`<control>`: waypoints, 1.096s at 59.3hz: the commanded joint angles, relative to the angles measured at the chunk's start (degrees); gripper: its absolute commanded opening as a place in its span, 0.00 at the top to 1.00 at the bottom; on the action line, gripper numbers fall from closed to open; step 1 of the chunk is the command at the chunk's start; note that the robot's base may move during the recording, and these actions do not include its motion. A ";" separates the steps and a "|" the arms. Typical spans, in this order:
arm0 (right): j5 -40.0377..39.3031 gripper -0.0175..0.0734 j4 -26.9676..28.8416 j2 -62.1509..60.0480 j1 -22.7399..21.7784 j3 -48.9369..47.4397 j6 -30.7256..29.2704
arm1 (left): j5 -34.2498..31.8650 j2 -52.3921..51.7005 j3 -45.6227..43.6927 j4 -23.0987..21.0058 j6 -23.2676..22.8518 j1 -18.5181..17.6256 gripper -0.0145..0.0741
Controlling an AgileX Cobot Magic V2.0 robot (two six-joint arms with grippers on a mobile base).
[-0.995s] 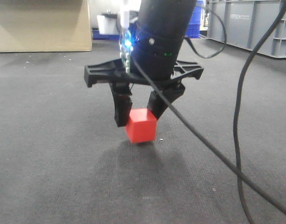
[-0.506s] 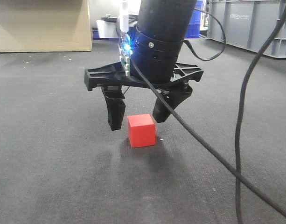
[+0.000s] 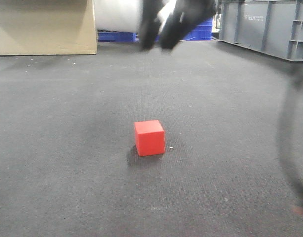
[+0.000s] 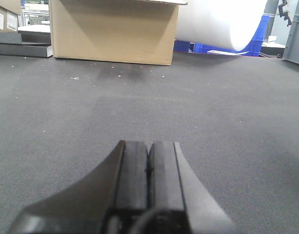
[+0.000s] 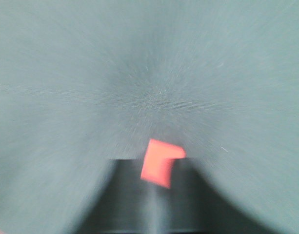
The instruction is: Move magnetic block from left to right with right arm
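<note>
Dark grey carpet floor (image 3: 67,173); cardboard box (image 3: 42,27), grey crates (image 3: 262,24) behind red block (image 3: 150,138). Right gripper (image 3: 161,24), earlier straddling block, now lifted, blurred, jaws unclear. Left gripper (image 4: 148,161) jaws pressed together.

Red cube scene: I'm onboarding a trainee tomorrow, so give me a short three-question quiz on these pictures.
1. True or false: the magnetic block rests on the carpet, untouched by any gripper.
2. Multiple choice: in the front view, the blurred right gripper is A) around the block, B) high above and behind it, C) out of view.
3. Fill in: the left gripper fingers are pressed ____.

Key: 1 true; 2 B; 3 together.
</note>
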 commanded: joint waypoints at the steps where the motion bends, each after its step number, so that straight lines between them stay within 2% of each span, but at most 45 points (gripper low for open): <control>1: -4.74 0.76 -1.65 -8.65 -0.14 2.97 -0.46 | -5.15 -0.77 0.59 0.00 -0.25 -0.10 0.97; 27: -24.97 0.76 -7.61 -42.10 -0.14 34.18 -0.46 | -5.15 -0.77 0.59 0.00 -0.25 -0.10 0.97; 35: -27.43 0.76 -9.82 -50.69 -0.14 40.50 -0.46 | -5.15 -0.77 0.59 0.00 -0.25 -0.10 0.97; 46: -27.55 0.76 -11.52 -56.99 -0.14 43.12 -0.46 | -5.15 -0.77 0.59 0.00 -0.25 -0.10 0.97; 65: -27.55 0.76 -11.87 -57.54 -0.14 43.20 -0.46 | -5.15 -0.77 0.59 0.00 -0.25 -0.10 0.97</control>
